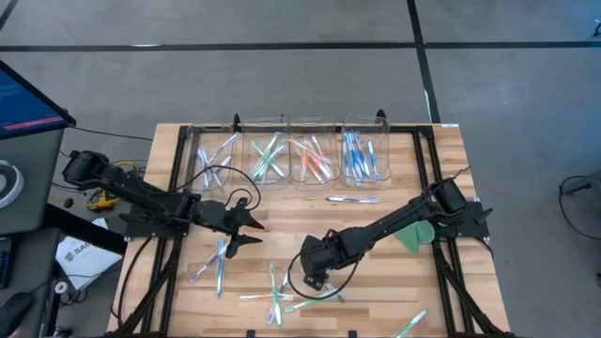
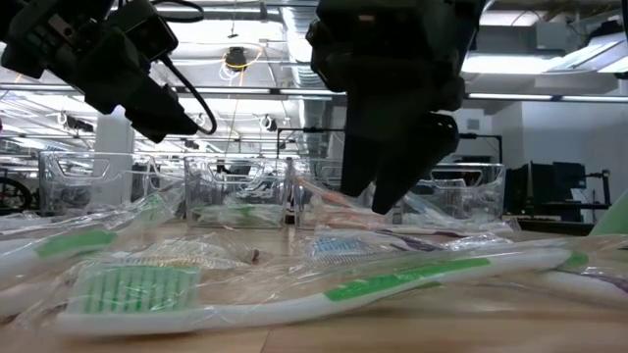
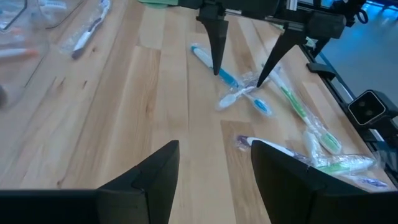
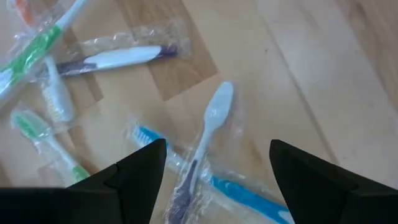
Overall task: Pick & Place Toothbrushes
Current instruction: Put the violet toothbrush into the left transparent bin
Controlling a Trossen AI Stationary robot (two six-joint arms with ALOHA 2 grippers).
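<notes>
Loose wrapped toothbrushes lie flat on the wooden table's near half. A white-and-purple one (image 4: 208,134) crosses a blue one (image 4: 249,196). My right gripper (image 4: 217,146) hangs open just above this pair, pointing steeply down with a finger on either side and touching neither; it also shows in the high view (image 1: 315,279) and in the left wrist view (image 3: 238,78). My left gripper (image 1: 261,233) stands open above bare wood left of centre, clear of a blue-and-purple pair (image 1: 214,263). More green and white toothbrushes (image 1: 279,296) lie near the front edge.
Four clear bins (image 1: 286,127) stand in a row at the far edge, holding toothbrushes sorted as purple, green, orange and blue. One toothbrush (image 1: 352,199) lies before the blue bin. A flat green piece (image 1: 413,237) lies under the right arm. Another toothbrush (image 1: 410,324) is at the near right.
</notes>
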